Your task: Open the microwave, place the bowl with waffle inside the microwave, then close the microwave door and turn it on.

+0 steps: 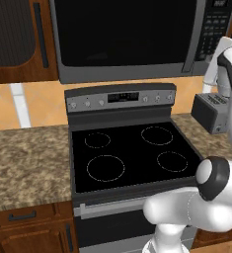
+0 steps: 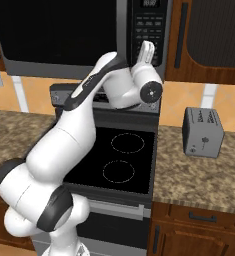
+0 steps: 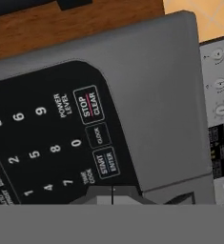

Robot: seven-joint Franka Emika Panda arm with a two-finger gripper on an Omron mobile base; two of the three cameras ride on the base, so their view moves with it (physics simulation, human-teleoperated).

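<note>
Stove (image 1: pixel 132 153) between speckled granite counters (image 1: pixel 23 163), microwave (image 1: pixel 132 34) overhead.

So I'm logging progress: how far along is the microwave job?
The microwave door looks shut, and no bowl shows on the counter, so loading seems done. The shut gripper sits at the keypad by START/ENTER. Left: starting it.

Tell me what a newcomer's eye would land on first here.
First, the white arm reaching up over the black stove, its shut end effector at the keypad of the microwave mounted above. Up close, the START/ENTER button sits just ahead of the fingertips. A small grey toaster stands on the counter to the right.
</note>
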